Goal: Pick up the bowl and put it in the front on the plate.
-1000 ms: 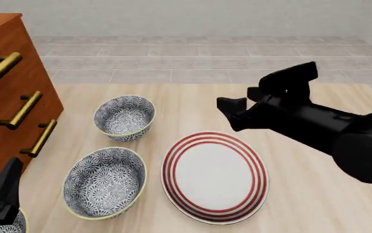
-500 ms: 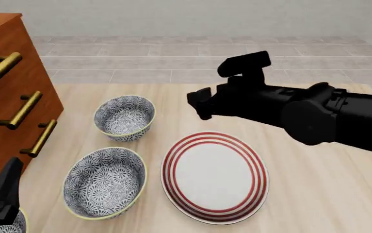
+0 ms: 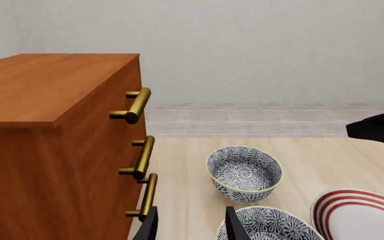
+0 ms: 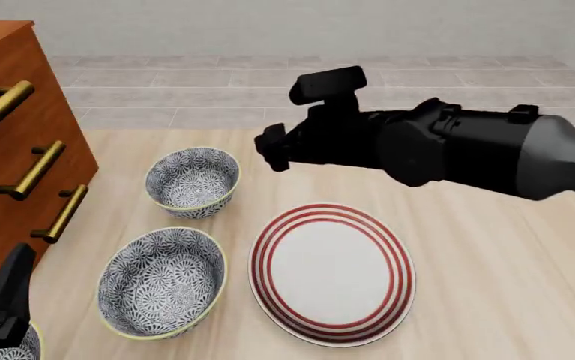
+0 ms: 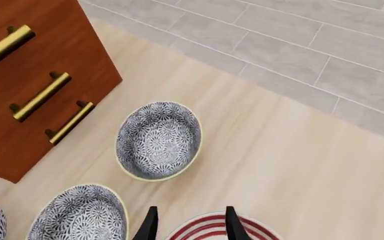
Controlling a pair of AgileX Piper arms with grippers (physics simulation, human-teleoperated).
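Since the earlier frames we see the right arm swing across the surface toward the left, so its gripper now hangs above bare wood just right of the far bowl, while bowls and plate lie where they were. We take the bowl to be the deeper, narrower one nearer the far edge of the surface, close to the wooden drawer chest along the left edge; it sits upright, untouched, with its yellowish rim clear all round. In the right wrist view the same bowl lies ahead of the two fingertips, which stand a moderate gap apart with nothing between them, so we read these jaws as parted and empty. The plate with its red rings rests flat toward the near edge, right of centre, well apart from the bowl. Beside the plate's left rim, not quite touching, sits the wider bowl, also upright. The left gripper is low at the near left corner of the surface; in its wrist view we see its jaws parted too, holding nothing, with the chest's brass handles to one side. A third patterned bowl's edge shows at the near left corner, partly hidden by that gripper.
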